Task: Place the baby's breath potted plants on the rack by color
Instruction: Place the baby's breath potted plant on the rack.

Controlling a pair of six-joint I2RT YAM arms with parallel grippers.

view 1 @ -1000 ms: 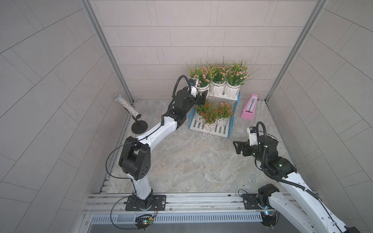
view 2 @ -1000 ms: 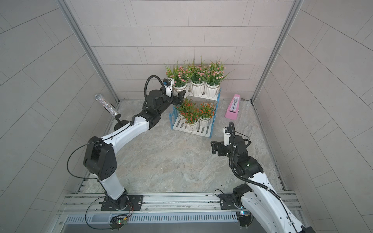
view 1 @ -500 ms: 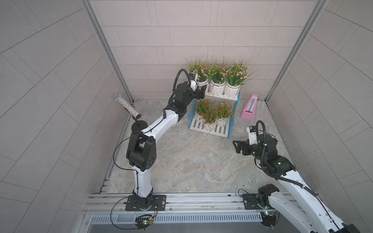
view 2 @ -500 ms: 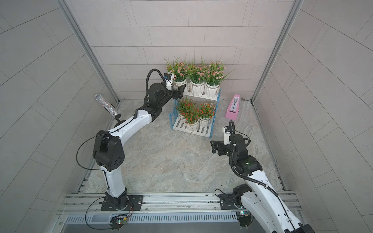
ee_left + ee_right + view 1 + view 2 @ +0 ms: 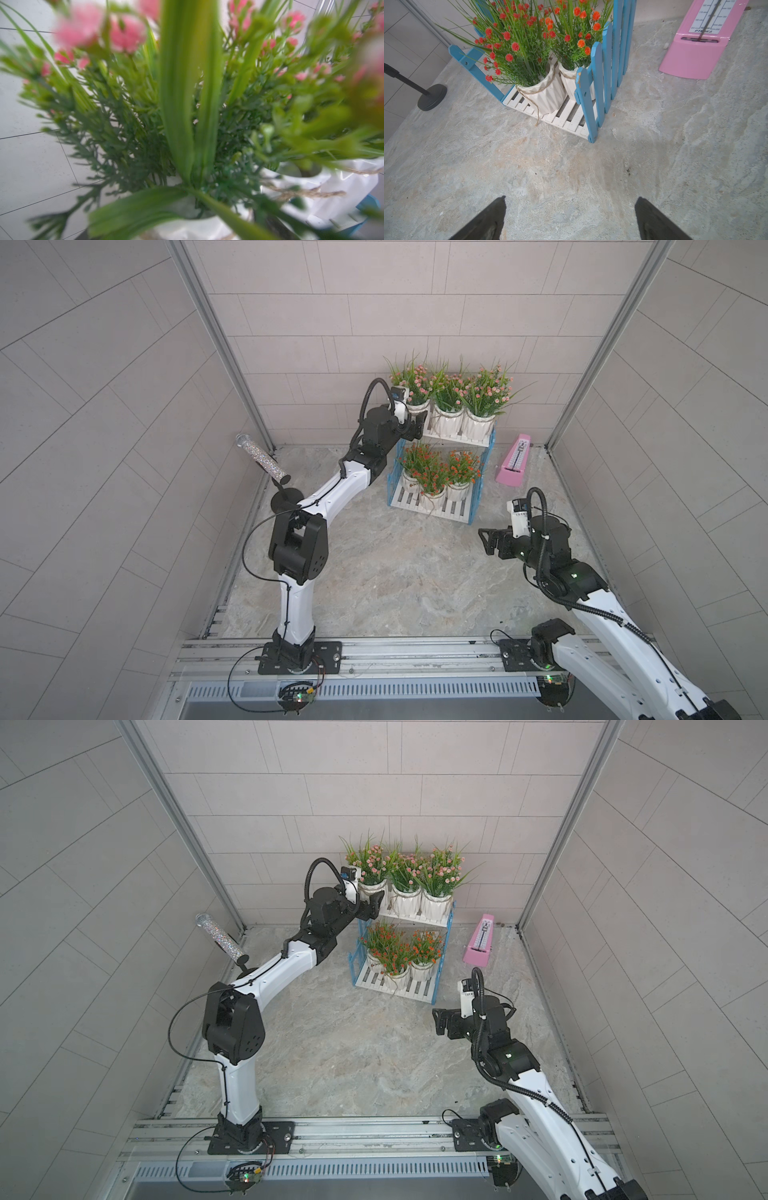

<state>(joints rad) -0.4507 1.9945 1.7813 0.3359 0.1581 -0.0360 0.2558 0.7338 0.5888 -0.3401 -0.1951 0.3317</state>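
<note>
Baby's breath potted plants, six in all, every one at the rack (image 5: pixel 451 510).

Item 1: end pink plant (image 5: pixel 411 385), white ribbed pot. It stands at the end of the upper board, between the jaws of the left gripper (image 5: pixel 417 418). The gripper appears to be clamped on the pot: one dark finger crosses the pot's near side and the other is hidden behind it. The left wrist view is filled with blurred leaves and pink blooms, so I cannot tell whether the pot's base rests on the board.

Items 2–3: middle pink plant (image 5: pixel 448 393) and far pink plant (image 5: pixel 484 391). Both are upright on the upper board, in a row running away from the left gripper, with the first just beside the clasped pot.

Items 4–6: orange-red plants (image 5: pixel 432 479), three pots with twine collars. They are grouped on the lower white slatted board, beneath the left gripper and between the light-blue side frames.

Right gripper (image 5: pixel 571 199): jaws spread wide with nothing between them. It hovers above the bare counter (image 5: pixel 395 564), with the rack's lower board ahead of it and apart.

Sundries: a pink metronome (image 5: pixel 513 460) stands on the counter beyond the right gripper, beside the rack. A glitter tube (image 5: pixel 262 458) on a black stand is well apart from both grippers, behind the left arm.
</note>
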